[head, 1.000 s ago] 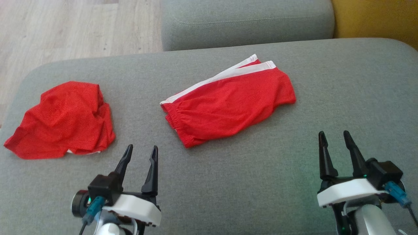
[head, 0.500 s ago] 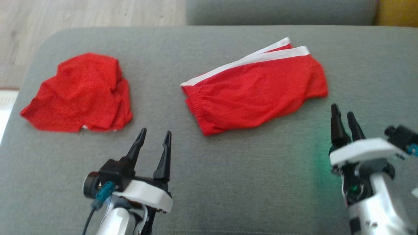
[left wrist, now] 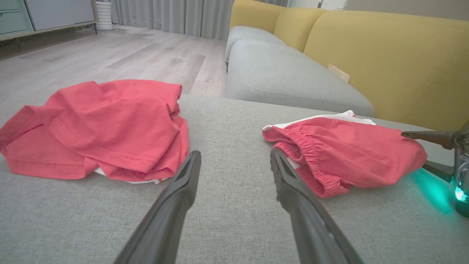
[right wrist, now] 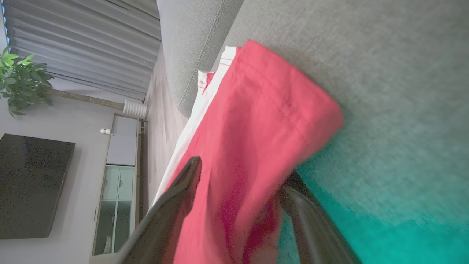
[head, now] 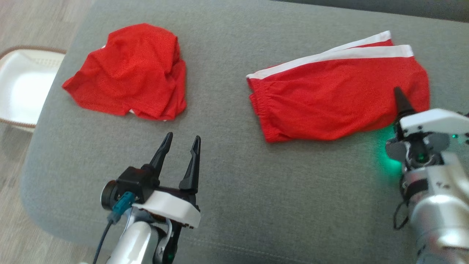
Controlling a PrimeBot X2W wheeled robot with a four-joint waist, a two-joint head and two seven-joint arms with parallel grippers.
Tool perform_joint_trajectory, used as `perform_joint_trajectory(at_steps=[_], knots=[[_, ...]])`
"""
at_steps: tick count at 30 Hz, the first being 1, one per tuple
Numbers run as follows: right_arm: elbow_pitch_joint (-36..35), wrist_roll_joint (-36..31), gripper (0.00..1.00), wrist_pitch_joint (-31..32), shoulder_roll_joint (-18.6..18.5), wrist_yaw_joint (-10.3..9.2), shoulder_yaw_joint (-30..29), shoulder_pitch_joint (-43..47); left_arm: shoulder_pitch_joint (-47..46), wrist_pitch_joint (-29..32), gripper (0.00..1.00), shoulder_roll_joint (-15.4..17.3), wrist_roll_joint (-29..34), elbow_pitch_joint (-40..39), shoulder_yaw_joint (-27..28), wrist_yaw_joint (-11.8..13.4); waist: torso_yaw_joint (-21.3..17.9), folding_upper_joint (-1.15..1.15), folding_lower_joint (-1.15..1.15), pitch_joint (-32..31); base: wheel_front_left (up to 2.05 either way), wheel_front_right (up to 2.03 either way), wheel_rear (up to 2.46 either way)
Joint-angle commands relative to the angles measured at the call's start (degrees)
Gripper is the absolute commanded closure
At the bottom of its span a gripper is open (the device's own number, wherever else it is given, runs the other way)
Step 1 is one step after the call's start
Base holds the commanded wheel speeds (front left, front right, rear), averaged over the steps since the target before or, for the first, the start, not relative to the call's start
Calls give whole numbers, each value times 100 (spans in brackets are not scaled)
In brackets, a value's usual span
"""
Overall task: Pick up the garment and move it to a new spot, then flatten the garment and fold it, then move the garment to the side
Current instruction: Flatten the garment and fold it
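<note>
Hovering low over the grey cushion [head: 256,190], left gripper [head: 181,139] sits near the front edge, fingers spread wide, nothing between them, pointing at the bare strip between the two red pieces. Red shorts [head: 337,99] with white side stripes lie flat-ish on the right half of the cushion, elastic waistband toward the middle, leg hems toward the right. Right gripper [right wrist: 242,172] is at the shorts' right-hand end, jaws wide apart and turned on edge; from its wrist view the red hem lies between the two fingers, not pinched. Contact with the cloth: cannot tell, view is blurred. Green glow [head: 388,161] on the cushion beside that gripper. Crumpled red garment [head: 132,69] lies well apart on the cushion's left half, white showing under its near edge. White basket [head: 22,84] is on the floor off the left side.
</note>
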Motion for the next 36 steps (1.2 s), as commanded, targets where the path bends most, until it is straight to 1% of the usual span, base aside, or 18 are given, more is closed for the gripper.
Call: perform_joint_trajectory(at_steps=[1,5,11,15,19,20,21,22,29,36], knots=[[172,-46,0,52,61,-4,8,-259,-231,-70,0,6,-44,-221,185,27,153,0,0,139,0,0,0],[779,-324,0,-6,-116,-4,-171,-694,-271,-70,0,6,-102,-271,146,56,294,0,0,243,0,0,0],[1493,-638,0,-3,-331,-4,-281,-1223,-314,-70,0,6,-178,-348,68,103,432,0,0,382,0,0,0],[1725,-890,0,-67,-475,-4,-305,-1435,-344,-70,0,6,-254,-382,35,144,472,0,0,457,0,0,0],[1808,-1143,0,-99,-569,-4,-380,-1524,-374,-70,0,6,-295,-390,14,167,477,0,0,501,0,0,0],[1815,-1188,6,-92,-575,-4,-414,-1536,-381,-70,0,6,-304,-389,9,171,473,0,0,507,0,0,0],[1820,-1236,67,-86,-585,-4,-452,-1541,-387,-70,0,6,-312,-388,3,174,468,0,0,511,0,0,0],[1823,-1291,100,-81,-592,-4,-487,-1530,-393,-70,0,6,-320,-388,-2,178,460,0,0,514,0,0,0],[1826,-1596,100,-95,-573,-4,-687,-1492,-425,-70,0,6,-353,-367,-16,197,381,0,0,501,0,0,0],[1815,-1810,100,-526,-480,-4,-770,-1578,-392,-70,0,6,-313,-319,42,175,166,0,0,330,0,0,0]])
